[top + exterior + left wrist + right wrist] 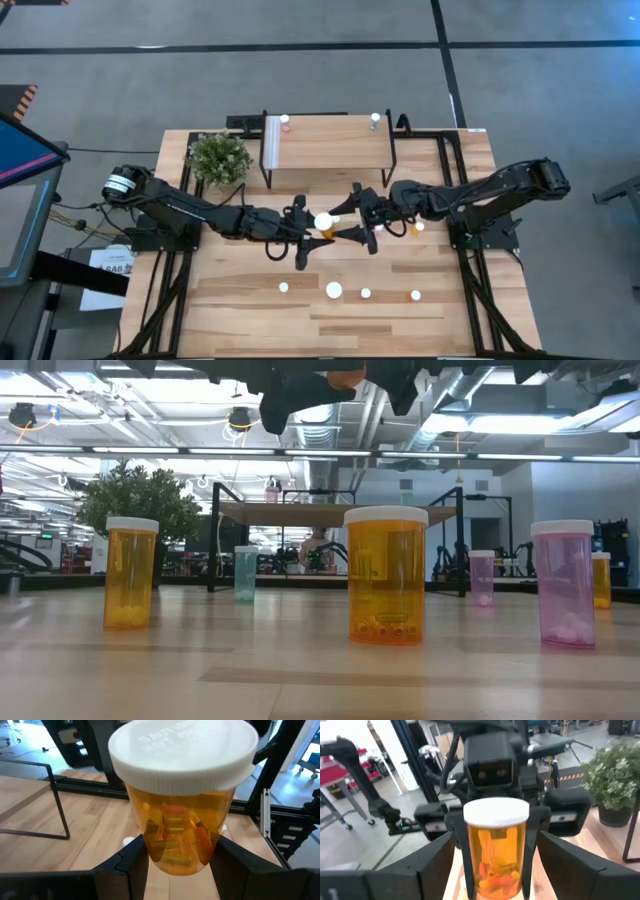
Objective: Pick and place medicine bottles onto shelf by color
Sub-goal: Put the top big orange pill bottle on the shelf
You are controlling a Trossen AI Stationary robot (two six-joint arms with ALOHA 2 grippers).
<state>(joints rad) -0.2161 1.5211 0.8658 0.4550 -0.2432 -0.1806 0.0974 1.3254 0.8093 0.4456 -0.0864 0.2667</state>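
An orange medicine bottle [323, 220] with a white cap is in my left gripper [318, 228], above the table's middle, in front of the shelf [325, 140]. My right gripper [350, 221] is open and faces it from the right. Its fingers stand wide on either side of the bottle [496, 852] and do not touch it. A pink bottle [285, 123] and a pale one [375, 119] stand on the shelf's far edge. Several more bottles stand on the table near its near edge, among them a wide orange one [386, 575] and a pink one [566, 585]. My left gripper pinches the orange bottle's lower body [175, 845] between its two fingers [127, 862], coming level from the table's left. The bottle stands upright in the hold, cap on top. It is lifted clear of the table.
A potted plant [218, 157] stands left of the shelf. More bottles sit under my right arm. A black frame runs around the table. The wood between the shelf and the near row of bottles [334, 290] is mostly bare.
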